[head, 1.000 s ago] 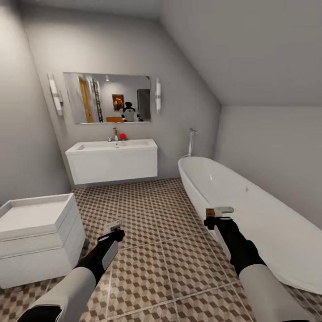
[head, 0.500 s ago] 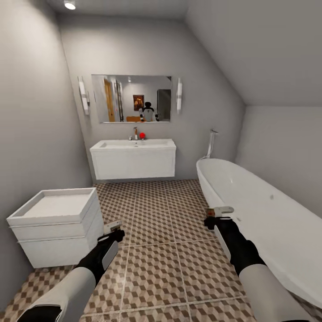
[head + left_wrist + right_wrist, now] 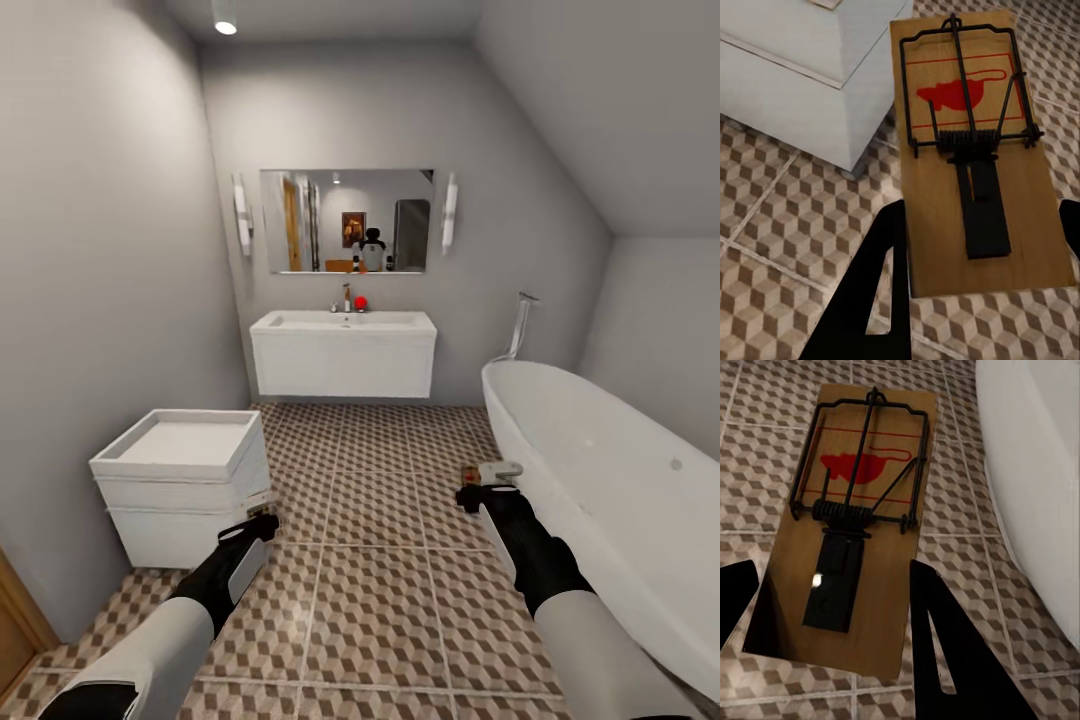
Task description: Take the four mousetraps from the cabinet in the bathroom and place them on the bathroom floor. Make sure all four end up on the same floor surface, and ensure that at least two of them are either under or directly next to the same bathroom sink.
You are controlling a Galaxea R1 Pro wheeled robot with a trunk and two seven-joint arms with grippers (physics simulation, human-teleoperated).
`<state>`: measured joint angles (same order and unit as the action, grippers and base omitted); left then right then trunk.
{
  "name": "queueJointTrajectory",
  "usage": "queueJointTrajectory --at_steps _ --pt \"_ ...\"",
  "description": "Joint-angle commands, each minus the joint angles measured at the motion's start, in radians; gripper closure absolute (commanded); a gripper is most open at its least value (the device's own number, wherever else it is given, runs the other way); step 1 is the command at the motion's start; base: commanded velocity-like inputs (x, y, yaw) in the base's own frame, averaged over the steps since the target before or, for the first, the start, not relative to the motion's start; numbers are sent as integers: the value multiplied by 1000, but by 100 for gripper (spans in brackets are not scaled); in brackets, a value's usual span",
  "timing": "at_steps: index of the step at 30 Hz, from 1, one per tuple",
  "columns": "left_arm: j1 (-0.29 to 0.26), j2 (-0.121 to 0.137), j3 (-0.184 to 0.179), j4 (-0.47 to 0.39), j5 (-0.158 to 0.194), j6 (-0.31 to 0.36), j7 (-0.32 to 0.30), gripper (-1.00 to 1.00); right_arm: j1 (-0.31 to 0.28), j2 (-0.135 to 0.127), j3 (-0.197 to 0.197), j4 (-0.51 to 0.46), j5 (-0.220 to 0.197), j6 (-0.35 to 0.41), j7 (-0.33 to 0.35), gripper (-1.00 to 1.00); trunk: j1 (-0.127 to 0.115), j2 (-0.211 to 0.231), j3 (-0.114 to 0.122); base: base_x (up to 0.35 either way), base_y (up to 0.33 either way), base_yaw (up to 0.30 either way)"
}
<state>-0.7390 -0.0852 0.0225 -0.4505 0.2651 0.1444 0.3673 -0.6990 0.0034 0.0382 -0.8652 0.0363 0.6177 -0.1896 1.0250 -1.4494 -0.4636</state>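
Each of my grippers carries a mousetrap above the bathroom floor (image 3: pixel 370 600). My left gripper (image 3: pixel 262 520) is shut on a brown wooden mousetrap (image 3: pixel 971 142) with a dark wire spring and a red mouse print. My right gripper (image 3: pixel 478 487) is shut on a second mousetrap (image 3: pixel 855 532) of the same look, seen edge-on in the head view as a mousetrap (image 3: pixel 497 468) beside the tub. The white bathroom sink (image 3: pixel 343 352) hangs on the far wall, well ahead of both grippers, with floor tiles showing beneath it.
A small white tray-topped drawer unit (image 3: pixel 185 480) stands close to my left gripper. A long white bathtub (image 3: pixel 610 480) runs along the right, next to my right arm. A mirror (image 3: pixel 346 221) hangs above the sink. An orange-brown wooden edge (image 3: pixel 15 630) shows at the lower left.
The head view has swung leftward, so the sink, tub and drawer unit shifted right in the picture. Both grippers hold their traps in the same pose.
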Motion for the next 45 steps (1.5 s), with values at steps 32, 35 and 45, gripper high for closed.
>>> queueJointTrajectory --at_steps 32,35,45 --pt "0 -13 -2 -4 -3 1 2 100 0 -2 2 -1 1 7 1 100 0 -1 -1 81 -29 63" --pt "0 -13 -3 -4 -3 1 2 100 0 -2 2 -1 1 7 1 100 0 -1 -1 136 -53 0" --pt "0 -13 -2 -2 -3 0 3 100 0 -2 2 -1 1 6 1 100 0 -1 -1 27 -11 0"
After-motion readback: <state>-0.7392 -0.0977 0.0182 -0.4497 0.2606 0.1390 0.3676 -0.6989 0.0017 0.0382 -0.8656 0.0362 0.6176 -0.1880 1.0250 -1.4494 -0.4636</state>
